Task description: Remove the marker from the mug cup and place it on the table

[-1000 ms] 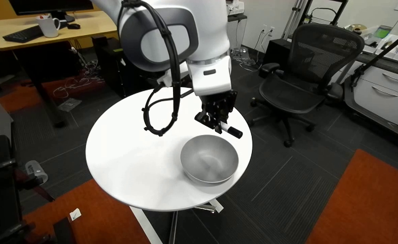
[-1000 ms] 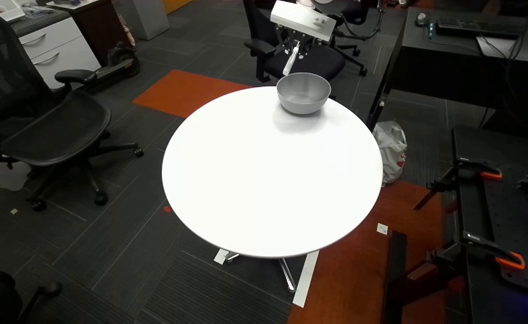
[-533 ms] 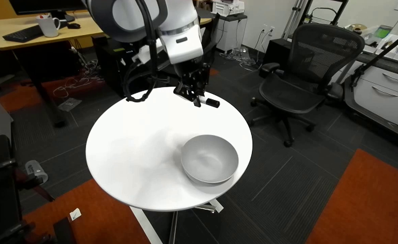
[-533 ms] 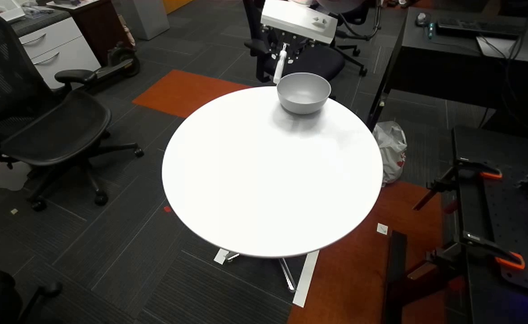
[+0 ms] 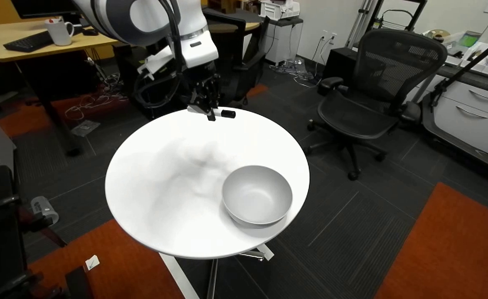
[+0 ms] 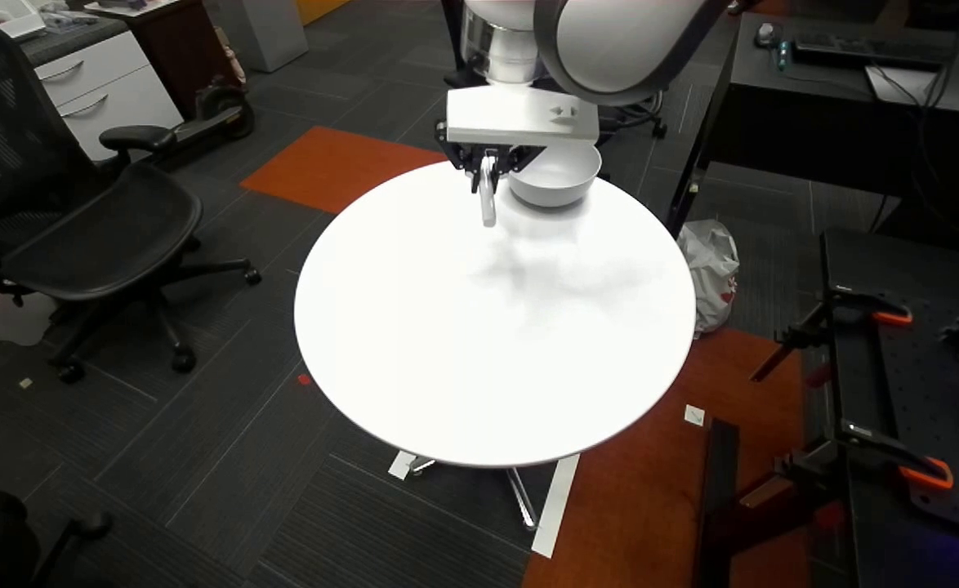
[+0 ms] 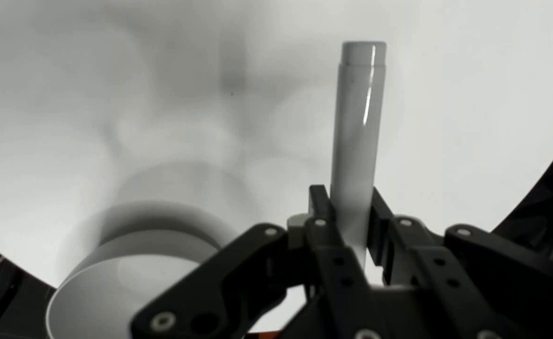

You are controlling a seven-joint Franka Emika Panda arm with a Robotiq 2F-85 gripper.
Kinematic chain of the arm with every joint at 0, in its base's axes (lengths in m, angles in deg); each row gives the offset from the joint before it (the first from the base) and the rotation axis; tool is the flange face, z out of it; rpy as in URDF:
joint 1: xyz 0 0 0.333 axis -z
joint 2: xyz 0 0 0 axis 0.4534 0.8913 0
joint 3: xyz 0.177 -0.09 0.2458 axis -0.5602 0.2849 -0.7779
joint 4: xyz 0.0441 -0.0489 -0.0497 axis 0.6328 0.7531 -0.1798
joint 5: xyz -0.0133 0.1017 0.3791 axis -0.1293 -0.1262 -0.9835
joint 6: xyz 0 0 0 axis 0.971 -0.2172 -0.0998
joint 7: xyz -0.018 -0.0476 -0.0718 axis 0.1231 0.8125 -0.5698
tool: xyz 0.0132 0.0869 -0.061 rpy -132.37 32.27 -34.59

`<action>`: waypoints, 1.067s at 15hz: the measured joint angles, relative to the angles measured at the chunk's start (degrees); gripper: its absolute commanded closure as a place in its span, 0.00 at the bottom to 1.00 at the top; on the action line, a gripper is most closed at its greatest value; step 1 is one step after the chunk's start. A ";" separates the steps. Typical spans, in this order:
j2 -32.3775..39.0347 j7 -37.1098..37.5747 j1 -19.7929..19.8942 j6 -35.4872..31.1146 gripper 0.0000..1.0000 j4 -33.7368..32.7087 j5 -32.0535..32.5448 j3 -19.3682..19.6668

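The marker has a light grey-white body [image 5: 218, 111] and a black end; it also shows in an exterior view [image 6: 488, 202] and the wrist view [image 7: 359, 103]. My gripper [image 7: 349, 202] is shut on its body; the black end is hidden in the wrist view. The gripper, seen in both exterior views [image 5: 211, 113] [image 6: 487, 175], holds the marker above the table [image 5: 165, 216] [image 6: 488, 367] [image 7: 469, 117], apart from the bowl. The mug cup, a grey bowl [image 5: 257, 195], stands upright near the table's edge; nothing shows inside. The arm partly hides it in an exterior view [image 6: 557, 180]; it shows lower left in the wrist view [image 7: 121, 292].
A black mesh chair [image 5: 400, 79] stands beside the table. A light-wood desk [image 5: 102, 35] with a white handled cup [image 5: 59, 33] and a keyboard [image 5: 30, 41] is behind. A black bench with clamps [image 6: 921, 392] stands near the table. The table's round edge shows in all views.
The arm has carried the marker away from beside the bowl, across the table toward its opposite side. The gripper stays shut on the marker. The bowl has not moved.
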 measured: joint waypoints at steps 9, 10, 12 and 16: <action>7.97 -0.17 -3.65 1.18 0.95 -3.55 3.31 -1.31; 8.87 -0.17 -4.09 1.18 0.95 -4.03 3.51 -1.31; 10.49 -0.17 -4.79 1.18 0.95 -5.06 3.65 -1.31; 13.24 -0.20 -5.07 1.21 0.95 -7.29 3.65 -1.32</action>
